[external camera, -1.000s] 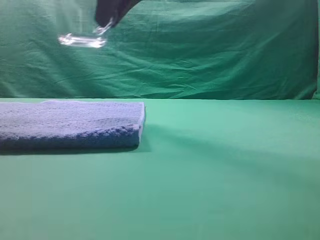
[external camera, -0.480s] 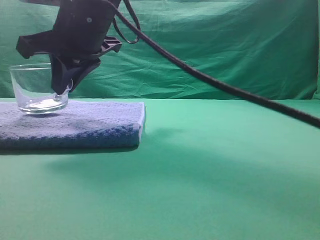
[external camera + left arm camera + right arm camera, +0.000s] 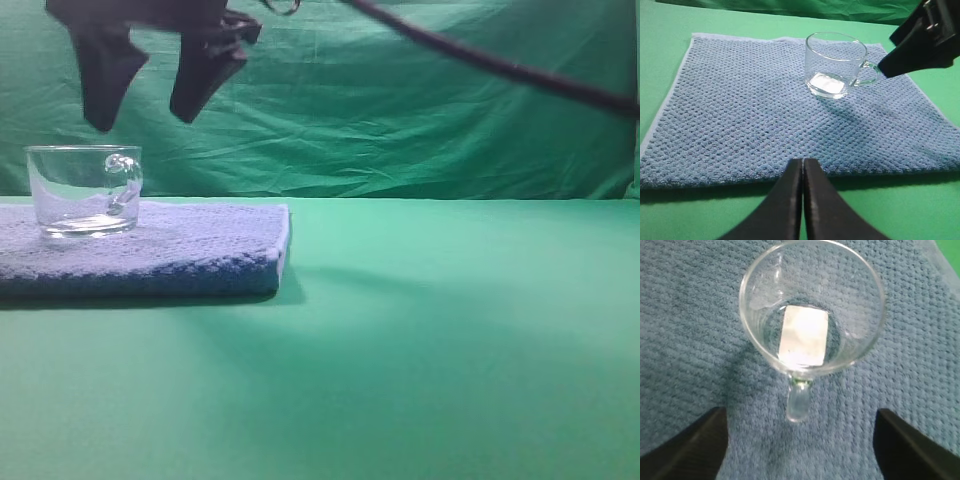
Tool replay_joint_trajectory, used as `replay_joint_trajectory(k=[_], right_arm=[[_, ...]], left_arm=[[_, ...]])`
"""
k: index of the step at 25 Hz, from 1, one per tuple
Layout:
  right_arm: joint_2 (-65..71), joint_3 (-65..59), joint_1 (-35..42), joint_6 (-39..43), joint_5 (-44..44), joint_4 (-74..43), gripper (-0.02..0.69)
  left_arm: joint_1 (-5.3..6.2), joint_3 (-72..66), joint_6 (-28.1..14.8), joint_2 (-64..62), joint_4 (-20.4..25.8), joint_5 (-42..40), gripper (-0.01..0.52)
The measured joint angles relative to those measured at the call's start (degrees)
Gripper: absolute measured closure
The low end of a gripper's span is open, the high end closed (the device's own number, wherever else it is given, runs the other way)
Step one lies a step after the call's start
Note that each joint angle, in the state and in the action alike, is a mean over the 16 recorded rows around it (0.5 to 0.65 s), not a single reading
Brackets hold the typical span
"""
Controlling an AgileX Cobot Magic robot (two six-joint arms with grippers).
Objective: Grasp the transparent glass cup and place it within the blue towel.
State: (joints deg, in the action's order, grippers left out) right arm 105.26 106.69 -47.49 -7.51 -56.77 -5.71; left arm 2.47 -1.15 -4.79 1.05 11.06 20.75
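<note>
The transparent glass cup [image 3: 84, 189] stands upright on the blue towel [image 3: 180, 250], toward its far left part. It is short and wide, clear, with a thick base and a small looped handle turned to the right. The towel lies flat, folded and thick, blue-violet with a bumpy woven texture, much wider than the cup.

Green all around. Wrinkled green cloth backdrop [image 3: 430, 110] hung behind, creased in long diagonal folds, filling the whole rear of the exterior view. Smooth green table cover [image 3: 450, 340] below, flat and matte, meeting the backdrop along a straight horizontal seam. Soft, even lighting from above; faint, blurred shadows across the middle of the cover. Same green surface [image 3: 665, 30] seen in the left wrist view.
</note>
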Motion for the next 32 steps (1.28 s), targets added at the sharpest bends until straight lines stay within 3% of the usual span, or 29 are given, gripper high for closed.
replay_joint_trajectory(k=[4, 7, 21, 32], right_arm=[[-10.0, -4.2, 0.0, 3.9, -2.4, -2.0, 0.637], [-18.3, -10.2, 0.0, 6.5, -1.6, -2.7, 0.662], [-60.5, -54.6, 0.0, 13.7, 14.8, -2.6, 0.665], [-78.1, -66.8, 0.2, 15.7, 12.9, -3.3, 0.665]], left_arm=[[0.00, 0.0, 0.0, 0.0, 0.0, 0.0, 0.514], [0.00, 0.0, 0.0, 0.0, 0.0, 0.0, 0.514], [0.00, 0.0, 0.0, 0.0, 0.0, 0.0, 0.514], [0.00, 0.0, 0.0, 0.0, 0.0, 0.0, 0.514]])
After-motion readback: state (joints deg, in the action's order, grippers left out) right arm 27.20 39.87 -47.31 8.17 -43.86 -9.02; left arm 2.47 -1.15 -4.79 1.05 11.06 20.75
